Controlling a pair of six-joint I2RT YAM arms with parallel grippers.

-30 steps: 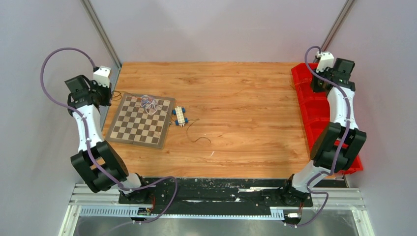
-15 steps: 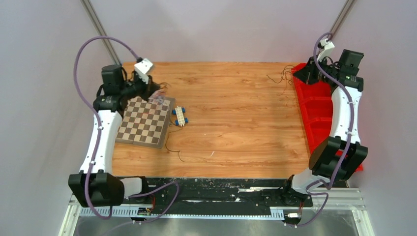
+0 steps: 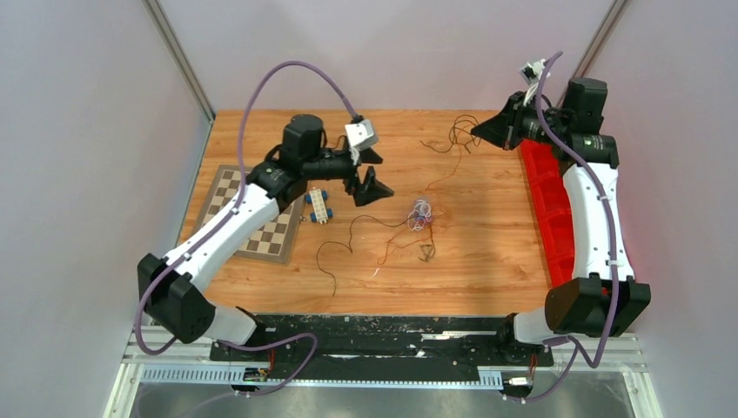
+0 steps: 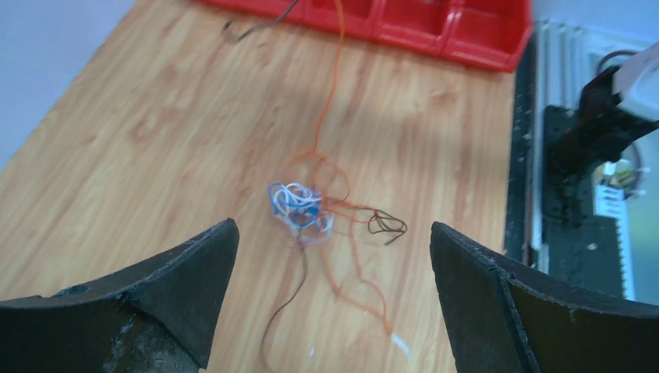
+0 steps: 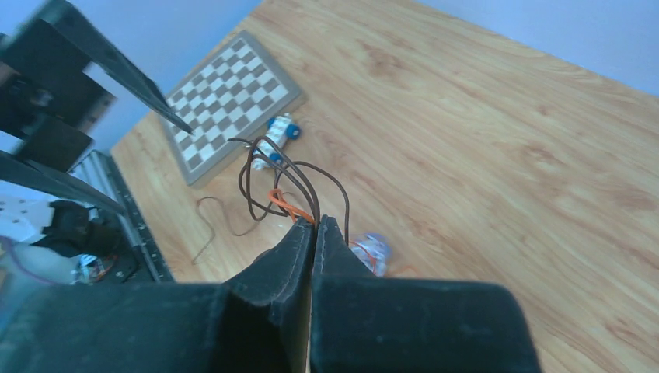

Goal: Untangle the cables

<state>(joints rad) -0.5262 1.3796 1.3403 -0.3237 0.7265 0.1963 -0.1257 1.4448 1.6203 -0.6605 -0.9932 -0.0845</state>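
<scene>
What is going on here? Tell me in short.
Two arms are untangling thin cables. The right gripper is shut on dark and orange strands, lifted near the red bin at the far right. The left gripper hangs open, holding nothing, just left of the white-blue knot lying on the wooden table.

From above, the left arm (image 3: pixel 228 228) covers part of the checkerboard (image 3: pixel 270 241), and the knot of cables (image 3: pixel 420 212) is too small to trace strand by strand. The left wrist view cuts off the red bin (image 4: pixel 404 27) at its top edge. In the right wrist view, the right gripper (image 5: pixel 314 225) hides where it pinches the cables.
</scene>
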